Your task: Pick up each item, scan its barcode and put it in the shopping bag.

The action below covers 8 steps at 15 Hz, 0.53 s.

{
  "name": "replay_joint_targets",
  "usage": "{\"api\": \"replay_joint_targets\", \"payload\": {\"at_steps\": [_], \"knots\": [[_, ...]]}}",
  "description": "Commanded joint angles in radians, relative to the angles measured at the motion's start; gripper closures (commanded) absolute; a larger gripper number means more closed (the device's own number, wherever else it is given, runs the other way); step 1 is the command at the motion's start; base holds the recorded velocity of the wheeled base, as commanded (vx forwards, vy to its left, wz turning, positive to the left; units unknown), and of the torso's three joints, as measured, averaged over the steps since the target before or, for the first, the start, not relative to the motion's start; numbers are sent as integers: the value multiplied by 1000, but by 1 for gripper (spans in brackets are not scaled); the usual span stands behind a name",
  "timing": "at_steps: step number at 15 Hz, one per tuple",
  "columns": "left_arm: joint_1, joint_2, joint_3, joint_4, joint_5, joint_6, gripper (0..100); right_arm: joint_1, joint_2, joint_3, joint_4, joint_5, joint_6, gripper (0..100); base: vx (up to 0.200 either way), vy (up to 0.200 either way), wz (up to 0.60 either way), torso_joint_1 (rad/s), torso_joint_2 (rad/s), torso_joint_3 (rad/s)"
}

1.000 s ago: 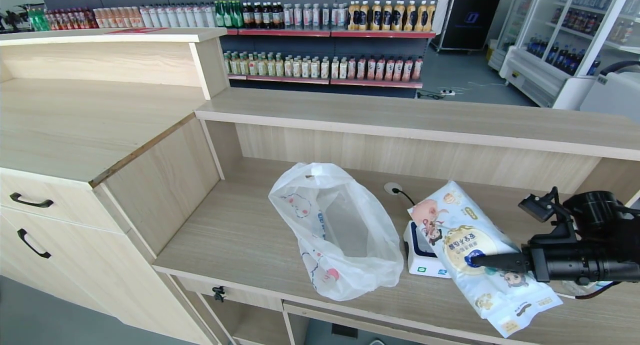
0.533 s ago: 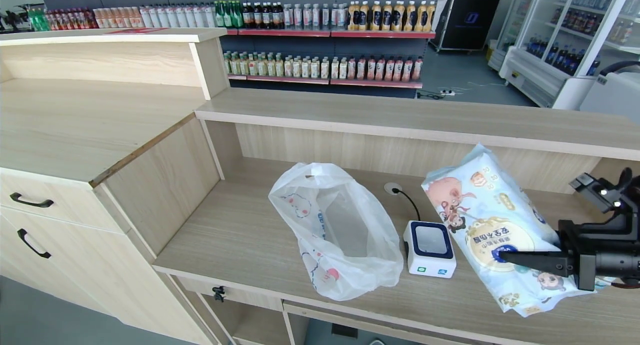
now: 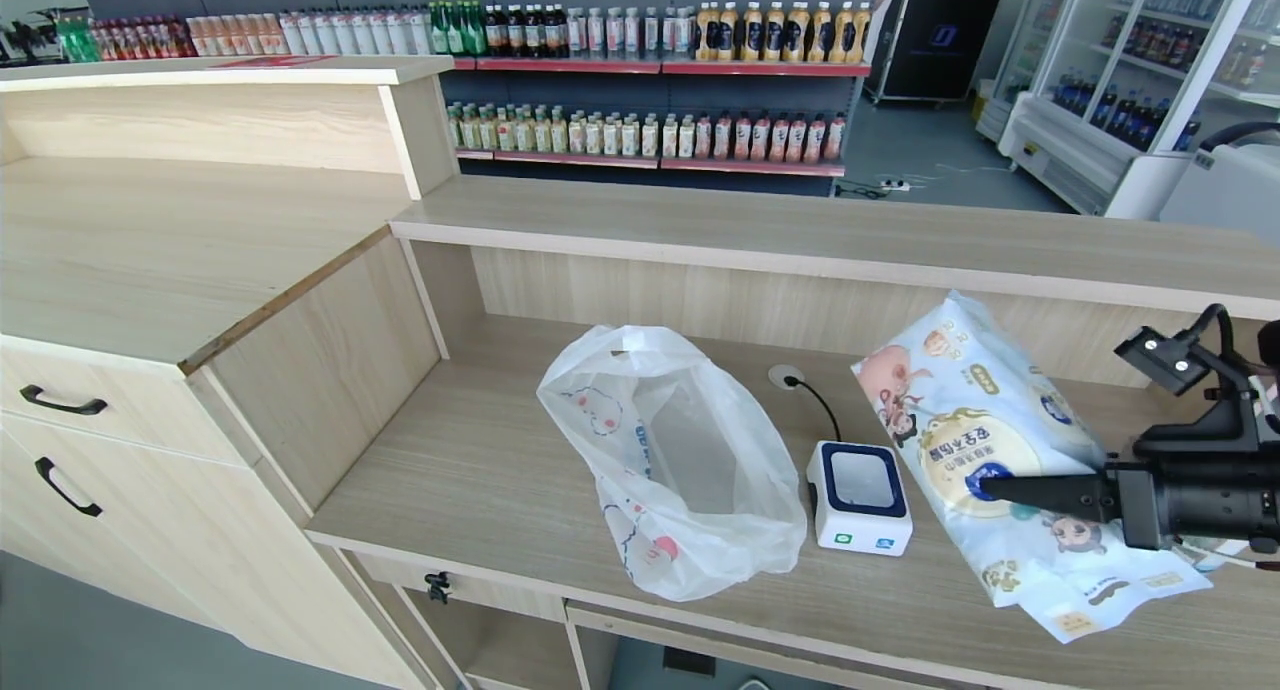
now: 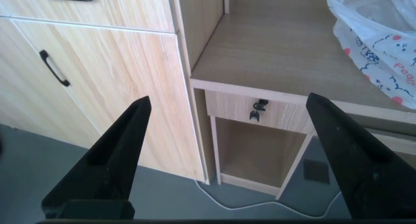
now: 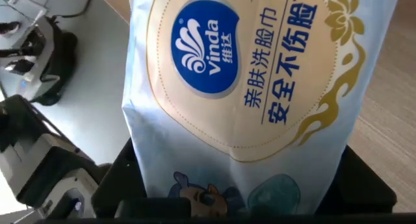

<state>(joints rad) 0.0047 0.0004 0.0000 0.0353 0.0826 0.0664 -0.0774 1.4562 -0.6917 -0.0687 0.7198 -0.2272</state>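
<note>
Pack of tissues hangs tilted above the counter, just right of the scanner, with the right gripper clamped on it. Scanning well likely means turning whichever face bears the barcode toward the scanner window, close and steady, before swinging over the shopping bag. The left gripper hangs off the counter's front, fingers spread.

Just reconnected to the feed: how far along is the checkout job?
Done: pickup; the right gripper is shut on the tissue pack, held up right of the scanner. In hand: the scan; whether it has registered, I cannot tell. To do: bagging; the shopping bag lies open on the counter and looks empty. The left gripper is open, held up in front of the counter.
</note>
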Motion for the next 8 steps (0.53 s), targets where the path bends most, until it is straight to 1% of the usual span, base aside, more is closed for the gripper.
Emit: {"api": "replay_joint_targets", "payload": {"at_steps": [1,2,3,4,5,6,8], "knots": [[0,0,0,0,0,1,0,102,-42,-20,-16,-137,42,100,0,0,0,0,0,0],[1,0,0,0,0,1,0,212,-69,11,-100,-361,40,100,0,0,0,0,0,0],[0,0,0,0,0,0,0,285,-76,57,-201,-522,40,100,0,0,0,0,0,0],[1,0,0,0,0,0,0,340,-65,83,-283,-642,39,100,0,0,0,0,0,0],[0,0,0,0,0,0,0,375,-48,86,-336,-717,39,100,0,0,0,0,0,0],[1,0,0,0,0,0,0,392,-27,86,-395,-758,37,100,0,0,0,0,0,0],[1,0,0,0,0,0,0,418,-8,93,-468,-790,29,100,0,0,0,0,0,0]]}}
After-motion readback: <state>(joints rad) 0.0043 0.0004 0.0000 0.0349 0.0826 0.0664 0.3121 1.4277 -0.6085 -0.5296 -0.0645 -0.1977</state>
